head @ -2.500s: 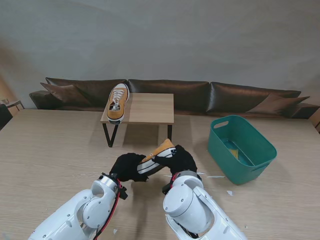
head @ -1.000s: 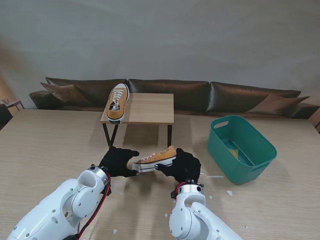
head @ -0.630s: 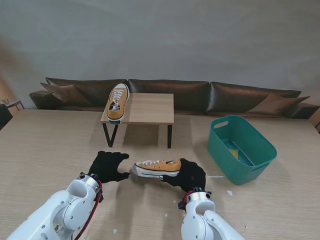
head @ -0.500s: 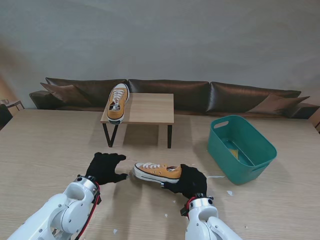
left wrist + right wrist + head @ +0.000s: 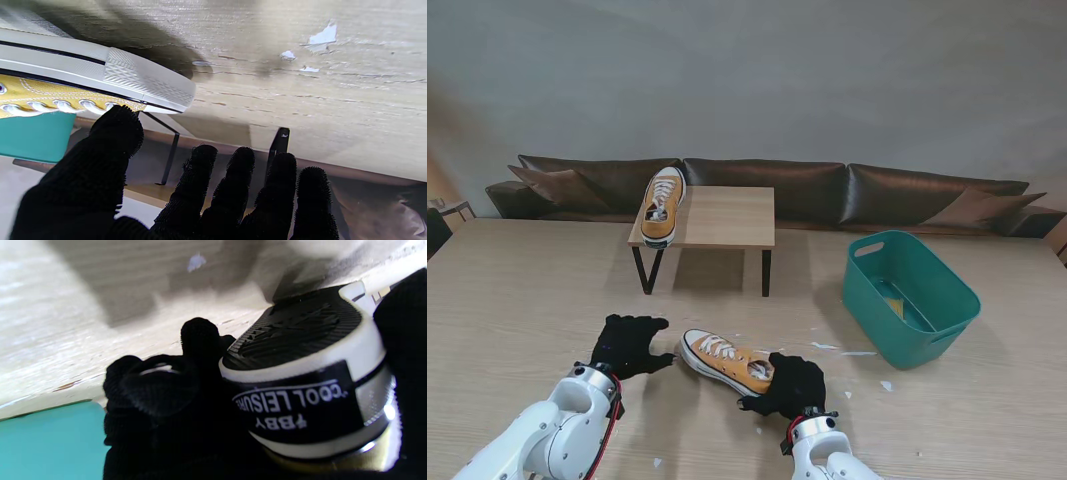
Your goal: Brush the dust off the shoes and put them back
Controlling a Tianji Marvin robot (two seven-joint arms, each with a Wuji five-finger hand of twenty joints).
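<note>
An orange sneaker [image 5: 723, 361] with white laces and a white sole lies near me, toe pointing left. My right hand [image 5: 785, 387], in a black glove, is shut on its heel; the right wrist view shows the heel [image 5: 310, 396] and black tread held between the fingers [image 5: 160, 390]. My left hand [image 5: 630, 342] is open beside the toe, fingers spread; its thumb [image 5: 110, 146] stands close by the white toe cap [image 5: 146, 83], and I cannot tell if it touches. A second orange sneaker [image 5: 662, 204] rests on the small wooden stand [image 5: 732, 217].
A teal plastic tub [image 5: 909, 296] stands to the right. White paper scraps [image 5: 858, 354] lie scattered on the table between the shoe and the tub. A dark brown sofa [image 5: 827, 190] runs along the far edge.
The shoe has come down and nearer to me in my right hand, turning toe-left. My left hand let go of it and drew back to the left with fingers spread.
</note>
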